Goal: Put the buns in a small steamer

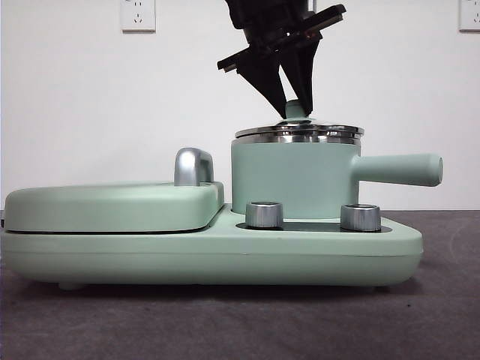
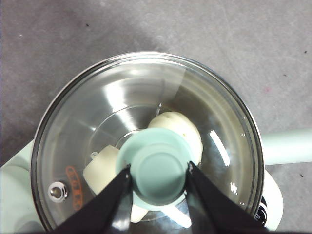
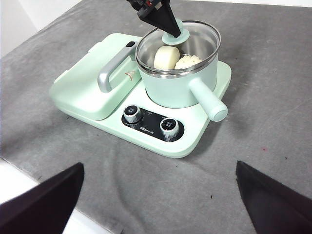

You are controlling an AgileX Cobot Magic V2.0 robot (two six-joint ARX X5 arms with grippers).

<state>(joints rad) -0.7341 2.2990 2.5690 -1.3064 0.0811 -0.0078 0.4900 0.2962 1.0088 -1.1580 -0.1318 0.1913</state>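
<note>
The small steamer point(image 1: 292, 180) stands on the right of the mint-green cooker base point(image 1: 225, 255), with its glass lid point(image 1: 300, 132) resting on the rim. Both buns lie inside under the lid: the smooth block point(image 2: 100, 170) and the ridged dome point(image 2: 178, 124), also seen in the right wrist view as the block point(image 3: 166, 57) and the dome point(image 3: 187, 61). My left gripper point(image 2: 158, 168) comes down from above, its jaws closed against both sides of the green lid knob point(image 2: 158, 158). My right gripper point(image 3: 159, 165) is open and empty, high above the table in front of the cooker.
The flat wide griddle point(image 1: 112, 206) with its chrome handle point(image 1: 193, 166) lies left of the steamer. Two steel dials point(image 1: 264, 214) sit on the base front. The steamer's stubby handle point(image 1: 397, 169) sticks out to the right. Grey cloth point(image 3: 253, 122) covers the table.
</note>
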